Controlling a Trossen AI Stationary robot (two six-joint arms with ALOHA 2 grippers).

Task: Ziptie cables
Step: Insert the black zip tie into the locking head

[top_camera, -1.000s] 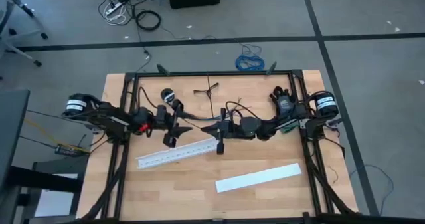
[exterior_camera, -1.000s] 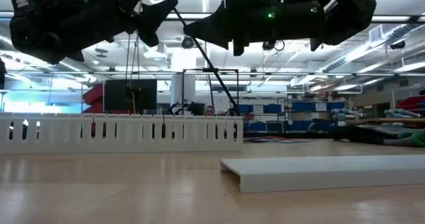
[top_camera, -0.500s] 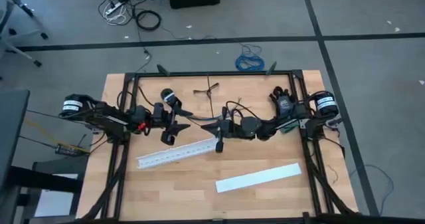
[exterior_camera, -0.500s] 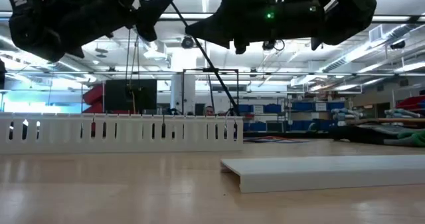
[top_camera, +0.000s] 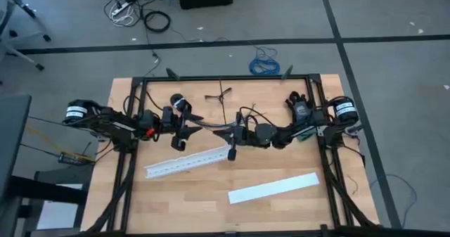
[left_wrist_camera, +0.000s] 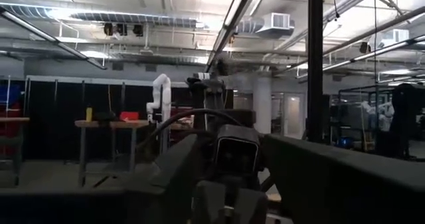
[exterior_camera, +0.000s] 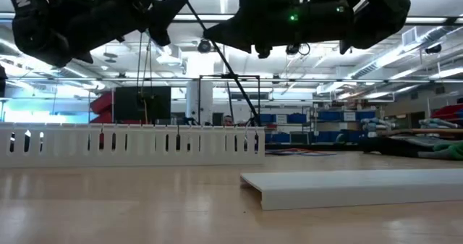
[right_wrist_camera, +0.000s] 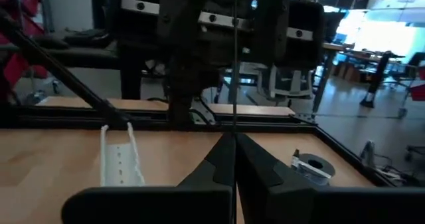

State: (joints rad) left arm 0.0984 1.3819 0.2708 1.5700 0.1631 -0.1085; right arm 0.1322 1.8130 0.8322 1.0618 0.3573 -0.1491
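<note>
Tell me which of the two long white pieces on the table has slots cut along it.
The white slotted strip, lying closer to the two arms. Its side wall shows a row of slots in the low view. The other white strip, nearer the table's front edge, is plain and flat.

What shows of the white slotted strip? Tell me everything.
The white slotted strip is a long open channel, plastic by its look. Its side walls are cut into a comb of narrow upright slots, and small holes run along its floor. It lies flat, open side up, slantwise on the wooden table, apart from the plain white cover. The right gripper hangs above one end without touching it.
</note>
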